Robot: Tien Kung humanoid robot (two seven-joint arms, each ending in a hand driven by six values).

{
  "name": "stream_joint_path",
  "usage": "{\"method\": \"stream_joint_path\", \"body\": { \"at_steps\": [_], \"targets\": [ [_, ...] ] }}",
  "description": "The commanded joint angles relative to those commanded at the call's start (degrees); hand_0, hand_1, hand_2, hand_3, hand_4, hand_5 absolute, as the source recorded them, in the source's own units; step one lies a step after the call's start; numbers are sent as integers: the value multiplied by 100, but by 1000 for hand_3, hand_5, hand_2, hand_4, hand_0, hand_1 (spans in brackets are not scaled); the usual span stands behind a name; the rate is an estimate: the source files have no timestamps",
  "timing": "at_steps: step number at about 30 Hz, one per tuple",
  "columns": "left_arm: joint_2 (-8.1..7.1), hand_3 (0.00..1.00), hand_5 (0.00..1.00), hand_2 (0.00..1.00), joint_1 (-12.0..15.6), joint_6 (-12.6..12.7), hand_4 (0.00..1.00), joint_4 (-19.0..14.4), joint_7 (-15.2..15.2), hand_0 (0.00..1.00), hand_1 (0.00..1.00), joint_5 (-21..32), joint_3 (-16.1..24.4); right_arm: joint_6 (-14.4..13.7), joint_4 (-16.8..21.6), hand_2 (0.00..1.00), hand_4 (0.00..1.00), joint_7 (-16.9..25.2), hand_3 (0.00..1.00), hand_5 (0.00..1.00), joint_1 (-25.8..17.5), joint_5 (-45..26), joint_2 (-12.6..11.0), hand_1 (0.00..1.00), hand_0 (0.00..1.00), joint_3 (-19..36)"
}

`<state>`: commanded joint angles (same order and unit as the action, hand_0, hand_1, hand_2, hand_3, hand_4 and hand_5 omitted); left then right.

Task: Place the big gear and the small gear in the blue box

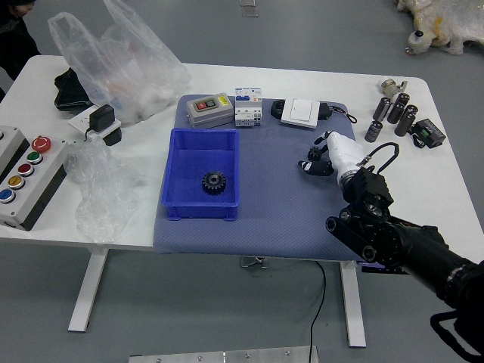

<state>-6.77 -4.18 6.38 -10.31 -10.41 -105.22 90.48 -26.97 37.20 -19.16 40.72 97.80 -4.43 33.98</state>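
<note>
Gear, big: one [214, 182], lying inside the blue box [200, 212].
Gear, small: one [314, 153], outside the box, at the right robot hand [312, 154] over the mat [280, 227]; the hand partly hides it, so I cannot tell whether it is gripped or merely beside the hand.
Slip risk: a shallow hold on so little an edge could drop the small gear or push it along the mat.
Box risk: carried in too low, the hand could knock the wall or land the small gear on the big one.
Box: one.
Dark cylinders: four [406, 119].
Coloured buttons: five [26, 169].
Person: one [17, 41], at the far left corner, handling nothing on the worktop [427, 189].
</note>
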Motion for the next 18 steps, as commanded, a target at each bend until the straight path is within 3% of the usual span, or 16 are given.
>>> {"method": "stream_joint_path", "body": {
  "at_steps": [4, 5, 18],
  "targets": [
    [3, 670, 354, 648, -1, -1, 668, 0, 8, 716, 685, 16, -14, -89, -74, 473, 692, 30, 576, 178, -16, 41, 27, 327, 178, 25],
    [4, 670, 353, 649, 0, 0, 667, 0, 11, 715, 685, 20, -17, -117, -89, 426, 631, 45, 540, 131, -20, 51, 30, 317, 166, 40],
    [26, 671, 355, 648, 1, 0, 666, 0, 26, 715, 685, 40, -41, -289, -143, 418, 606, 173, 537, 118, -35, 126, 36, 310, 165, 185]
  ]
}}
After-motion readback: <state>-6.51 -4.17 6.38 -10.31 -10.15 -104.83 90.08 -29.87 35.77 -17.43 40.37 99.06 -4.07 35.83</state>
